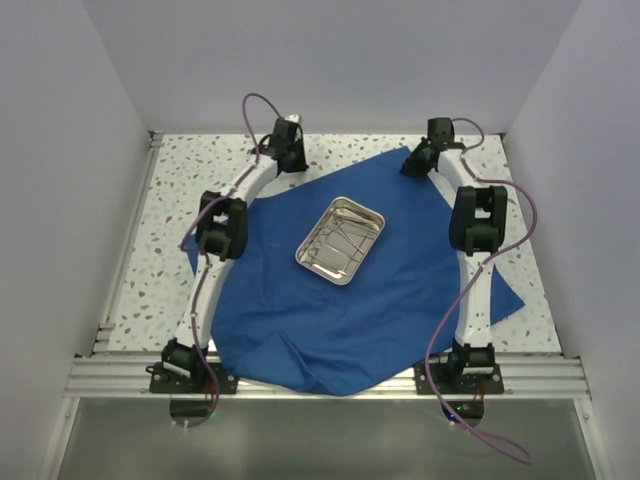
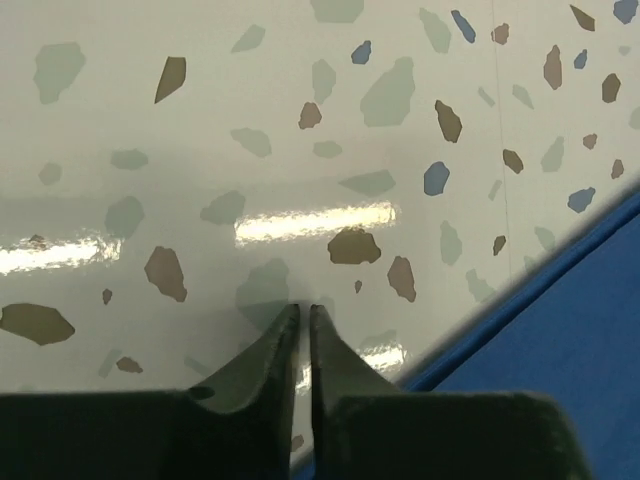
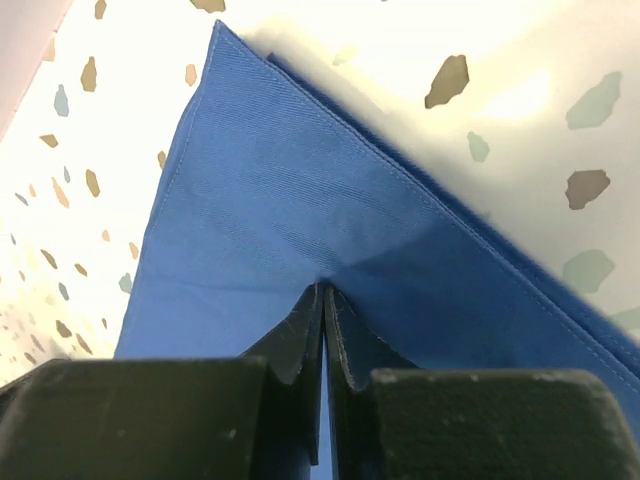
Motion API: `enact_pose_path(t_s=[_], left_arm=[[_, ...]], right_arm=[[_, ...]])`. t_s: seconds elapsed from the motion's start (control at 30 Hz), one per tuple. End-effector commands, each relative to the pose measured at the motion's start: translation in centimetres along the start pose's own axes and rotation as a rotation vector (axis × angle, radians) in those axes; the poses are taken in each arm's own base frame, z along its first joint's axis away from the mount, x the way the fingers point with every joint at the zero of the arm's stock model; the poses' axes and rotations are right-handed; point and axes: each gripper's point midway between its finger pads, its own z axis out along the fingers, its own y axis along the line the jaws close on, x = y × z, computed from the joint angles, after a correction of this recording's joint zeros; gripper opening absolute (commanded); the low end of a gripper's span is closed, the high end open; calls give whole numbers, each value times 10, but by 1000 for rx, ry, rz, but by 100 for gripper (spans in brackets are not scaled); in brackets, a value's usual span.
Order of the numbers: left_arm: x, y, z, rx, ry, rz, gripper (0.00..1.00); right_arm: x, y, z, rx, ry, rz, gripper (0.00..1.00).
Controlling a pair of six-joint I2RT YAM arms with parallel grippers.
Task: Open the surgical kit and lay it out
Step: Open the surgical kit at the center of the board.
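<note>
The royal-blue cloth [image 1: 300,310] lies spread open on the speckled table. The steel tray [image 1: 368,252] stands on its middle, with slim silver instruments [image 1: 340,240] lying inside. My left gripper [image 1: 287,150] is at the far back left, just off the cloth's edge. In the left wrist view it [image 2: 304,308] is shut and empty over bare table, with the cloth's edge [image 2: 560,350] at lower right. My right gripper [image 1: 415,165] is at the cloth's back right corner. In the right wrist view it [image 3: 326,288] is shut on the cloth [image 3: 280,180], which puckers at the fingertips.
White walls close in the table on the left, right and back. An aluminium rail [image 1: 330,378] runs along the near edge by the arm bases, and another [image 1: 125,250] runs along the left side. Bare speckled table [image 1: 160,240] shows left of the cloth.
</note>
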Motion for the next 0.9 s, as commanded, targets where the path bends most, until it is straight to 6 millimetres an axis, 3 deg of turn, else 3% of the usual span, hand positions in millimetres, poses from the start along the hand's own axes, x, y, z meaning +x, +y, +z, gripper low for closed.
enact_pose_path(t_s=[0.0,0.03,0.07,0.1,0.13,0.17,0.2,0.23,0.4,0.53,0.73,0.83,0.87], left_arm=[[13,17,-20,10,52,30,18],[6,17,-30,-4,24,39,32],[-1,18,-40,-13,-1,56,60],[-12,17,-58,-23,-30,68,71],[-17,23,-65,-55,-46,80,79],[-17,24,-70,-48,-41,111,96],[-16,24,-73,-25,-25,124,100],[-8,15,-72,57,18,138,100],[36,30,-53,114,189,197,100],[74,23,-50,226,283,219,97],[108,8,-60,366,365,223,87],[125,3,-62,376,419,259,77],[133,-3,-64,379,441,272,70]], right_arm=[[6,-36,8,96,5,-5,38],[5,-30,5,70,8,-10,60],[6,-30,5,60,7,-14,85],[8,-29,4,54,12,-14,99],[8,-28,2,49,15,-17,99],[9,-25,1,46,16,-26,99],[7,-25,-1,46,12,-26,99],[8,-23,-2,42,11,-28,99],[9,-18,-9,15,10,-24,99],[9,-19,-11,16,17,-24,99],[8,-16,-13,8,14,-24,99],[10,-18,-11,14,19,-24,99],[11,-19,-11,14,23,-20,99]])
